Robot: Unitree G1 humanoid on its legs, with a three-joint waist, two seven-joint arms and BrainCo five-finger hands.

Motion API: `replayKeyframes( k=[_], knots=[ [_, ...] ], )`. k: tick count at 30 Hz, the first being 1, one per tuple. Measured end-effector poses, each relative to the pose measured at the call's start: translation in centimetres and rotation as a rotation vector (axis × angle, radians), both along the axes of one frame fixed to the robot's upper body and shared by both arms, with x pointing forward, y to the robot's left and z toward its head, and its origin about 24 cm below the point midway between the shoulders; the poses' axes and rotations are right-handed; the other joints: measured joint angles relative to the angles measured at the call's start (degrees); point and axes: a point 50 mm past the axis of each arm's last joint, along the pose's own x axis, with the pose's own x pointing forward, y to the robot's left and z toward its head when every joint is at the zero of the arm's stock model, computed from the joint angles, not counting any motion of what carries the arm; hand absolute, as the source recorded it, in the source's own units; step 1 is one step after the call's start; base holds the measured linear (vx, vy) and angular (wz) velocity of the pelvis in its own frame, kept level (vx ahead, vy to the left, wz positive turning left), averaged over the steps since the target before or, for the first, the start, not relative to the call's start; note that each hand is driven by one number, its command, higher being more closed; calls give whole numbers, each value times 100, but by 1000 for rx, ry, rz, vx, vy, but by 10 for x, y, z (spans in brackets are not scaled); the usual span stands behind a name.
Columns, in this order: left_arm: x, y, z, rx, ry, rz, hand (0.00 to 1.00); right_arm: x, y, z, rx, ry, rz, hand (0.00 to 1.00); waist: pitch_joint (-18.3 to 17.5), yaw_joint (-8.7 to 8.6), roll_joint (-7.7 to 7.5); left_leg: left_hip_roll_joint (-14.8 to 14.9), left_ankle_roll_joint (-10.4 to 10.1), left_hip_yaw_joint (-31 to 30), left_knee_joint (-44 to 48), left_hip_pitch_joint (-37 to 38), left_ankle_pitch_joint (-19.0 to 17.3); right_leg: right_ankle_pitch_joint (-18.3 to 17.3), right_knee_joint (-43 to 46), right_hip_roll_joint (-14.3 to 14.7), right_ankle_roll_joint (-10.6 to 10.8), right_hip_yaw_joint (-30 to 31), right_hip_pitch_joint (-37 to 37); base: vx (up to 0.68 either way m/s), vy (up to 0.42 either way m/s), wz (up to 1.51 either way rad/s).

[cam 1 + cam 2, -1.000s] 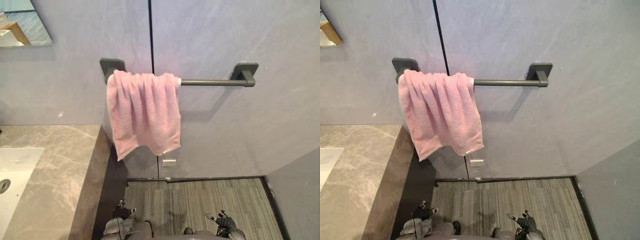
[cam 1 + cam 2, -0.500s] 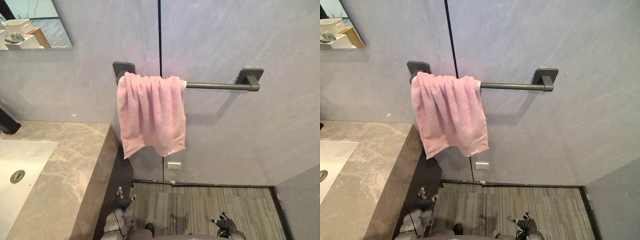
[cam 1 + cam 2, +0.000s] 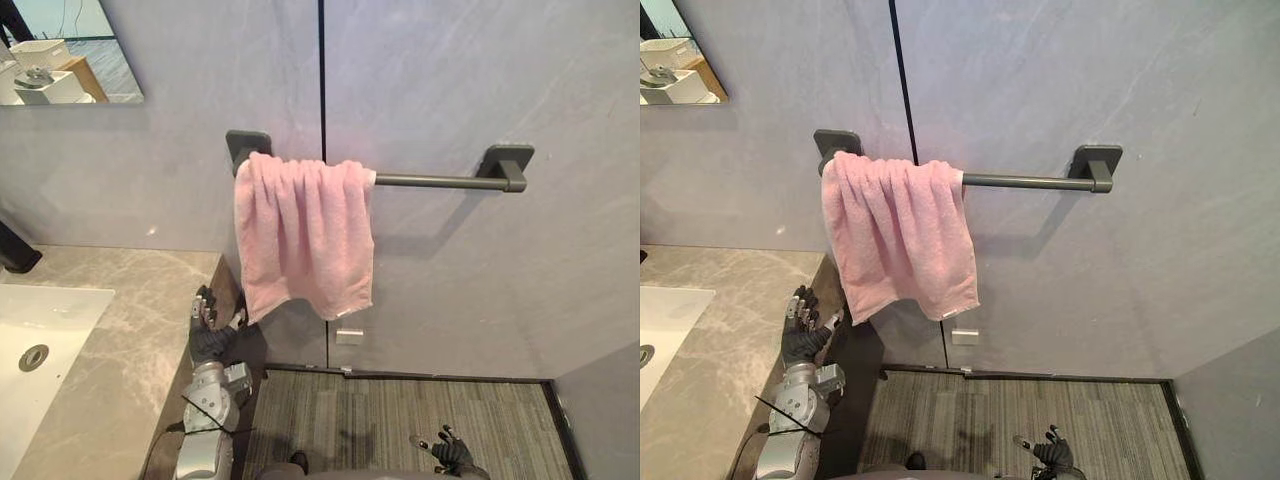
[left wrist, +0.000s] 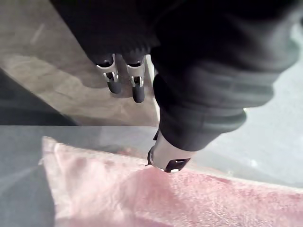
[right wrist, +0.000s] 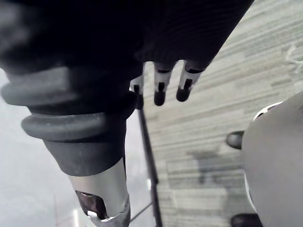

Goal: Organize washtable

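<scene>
now left hand point(image 3: 208, 338) hovers by countertop point(image 3: 125, 330) edge, below towel point(image 3: 305, 235)

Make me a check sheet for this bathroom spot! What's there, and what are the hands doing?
Surface: grey marble counter with a white sink.
Job's things: pink towel hangs bunched at the left end of the dark bar.
Clutter: nothing seen.
Hands: left hand open by the counter's edge, below the towel's lower corner, holding nothing; right hand open, low over the floor.
Cables: thin black cable on the left arm.
Surroundings: grey wall, mirror, striped floor.
</scene>
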Motion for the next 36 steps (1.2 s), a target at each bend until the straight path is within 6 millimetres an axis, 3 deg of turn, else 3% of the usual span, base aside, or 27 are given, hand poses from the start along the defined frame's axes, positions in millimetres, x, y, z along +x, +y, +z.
replayKeyframes(
  k=[9,17,24,25,36],
  knots=[
    [17,6,12,65,-42,-31,0,0,-1,0,4,1,20,0,-78,-24,53,11,2,28,-54,57,-1,82,-64,43,-15,92,-14,-45,-4,-4],
    [30,14,3,61,-5,-38,0,1,-10,1,-20,3,41,0,-97,-295,26,16,1,114,-106,-7,2,230,-334,96,-4,214,-59,-23,-8,-9],
    [45,21,9,106,-11,-53,0,4,-13,2,-35,0,60,0,-103,-332,21,5,3,163,-123,-64,1,325,-476,121,-7,309,-103,41,-7,-8],
    [45,22,7,115,4,-62,100,4,-13,3,-35,0,60,0,-103,-328,20,5,3,159,-123,-65,1,326,-482,122,-8,307,-102,0,0,0],
    [59,27,7,189,45,-118,100,35,-7,19,-49,-133,137,0,-105,-518,5,5,4,317,-110,-72,1,536,-643,118,12,489,-140,-55,3,-11]
  ],
)
